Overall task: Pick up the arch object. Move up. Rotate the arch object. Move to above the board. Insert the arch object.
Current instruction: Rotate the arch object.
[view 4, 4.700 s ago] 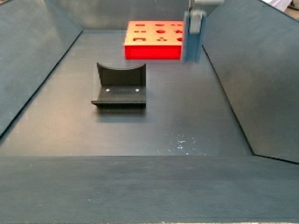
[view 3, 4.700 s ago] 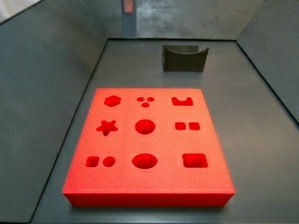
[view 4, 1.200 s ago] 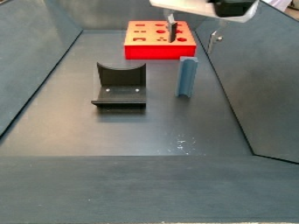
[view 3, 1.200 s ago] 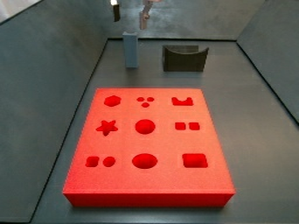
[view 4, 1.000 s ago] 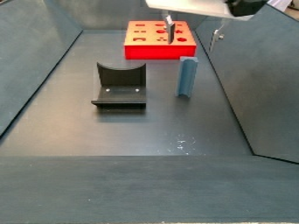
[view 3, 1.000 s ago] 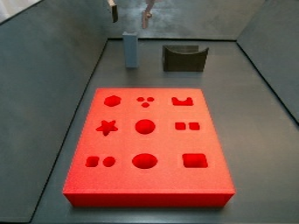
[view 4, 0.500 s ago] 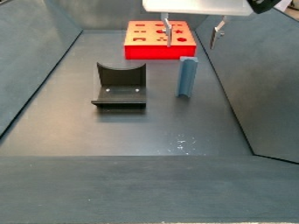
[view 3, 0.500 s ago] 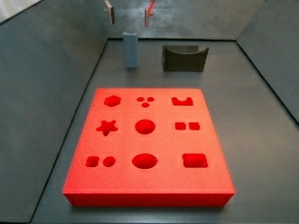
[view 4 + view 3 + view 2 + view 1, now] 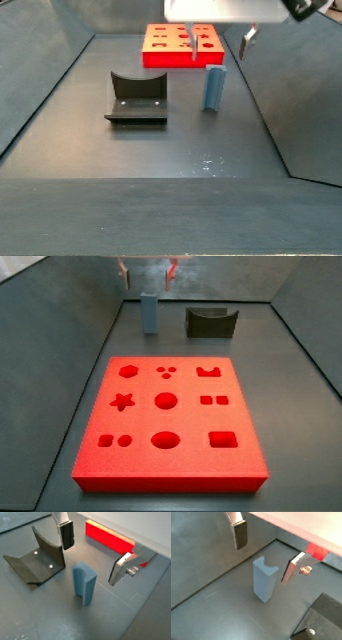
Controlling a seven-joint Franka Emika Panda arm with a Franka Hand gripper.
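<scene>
In both wrist views the gripper point(image 9: 264, 564) point(image 9: 91, 564) hangs above the arch object point(image 9: 264, 579), a pale blue-grey block standing upright on the floor with its notch at the top. The 2 fingers point(image 9: 240, 534) are spread well wider than the block, 1 to each side, touching nothing and holding nothing. The dark fixture point(image 9: 37, 554) stands just beside the block, with an edge of the red board point(image 9: 110, 537) beyond it. In a side view the gripper point(image 9: 148, 271) is high over the arch object point(image 9: 148, 311); its fingers have drawn further apart than 1.2 s ago, while the block, then up between them, now stands beside the fixture point(image 9: 210, 322), apart from the board point(image 9: 167, 416). In a side view from the far end the gripper point(image 9: 221, 42) shows the same wide, empty gap above the arch object point(image 9: 214, 88). I judge this as readying for the descent: the block is not yet held again.
</scene>
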